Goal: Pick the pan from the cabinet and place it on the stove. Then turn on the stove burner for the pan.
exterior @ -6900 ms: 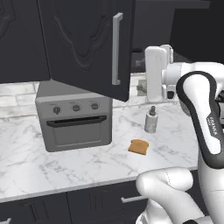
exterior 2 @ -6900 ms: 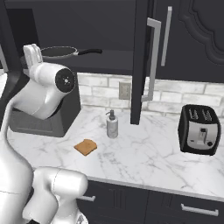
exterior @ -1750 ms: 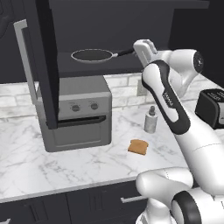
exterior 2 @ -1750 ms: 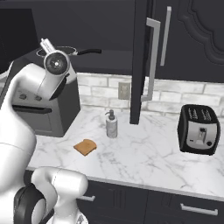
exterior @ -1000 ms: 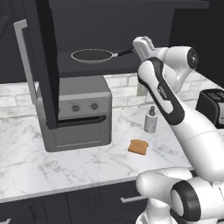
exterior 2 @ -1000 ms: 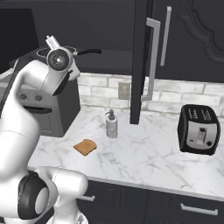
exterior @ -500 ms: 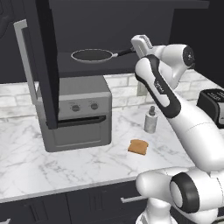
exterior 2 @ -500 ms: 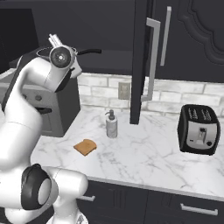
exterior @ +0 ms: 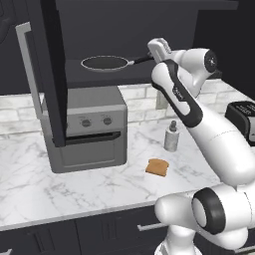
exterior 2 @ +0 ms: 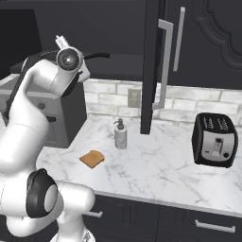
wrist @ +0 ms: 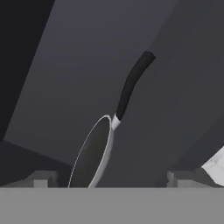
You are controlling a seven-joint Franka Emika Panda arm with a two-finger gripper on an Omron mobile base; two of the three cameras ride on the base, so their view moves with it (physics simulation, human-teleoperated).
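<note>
The black pan [exterior: 104, 63] lies on the bottom shelf of the open cabinet [exterior: 107, 78], its slim handle [exterior: 141, 60] pointing right. My gripper [exterior: 155, 49] hovers at shelf height, right at the handle's end, and is open. In the hand view the pan [wrist: 91, 154] sits low in the middle with its handle [wrist: 131, 85] running away upward. The fingertips [wrist: 42, 179] stand wide apart on either side of it, and the gripper [wrist: 113, 178] holds nothing. From the right, the handle [exterior 2: 97, 55] pokes out beside my arm. The stove is out of view.
The cabinet's left door [exterior: 52, 74] is swung wide open over a grey toaster oven [exterior: 84, 128]. A soap dispenser [exterior: 172, 137], a slice of toast [exterior: 157, 167] and a black toaster [exterior 2: 215, 139] are on the marble counter [exterior: 30, 169]. Another open door [exterior 2: 152, 71] hangs at the right.
The left cabinet door has swung wide open, uncovering the pan, and my hand has risen to the shelf by the pan's handle. Over the last second the arm has barely shifted.
</note>
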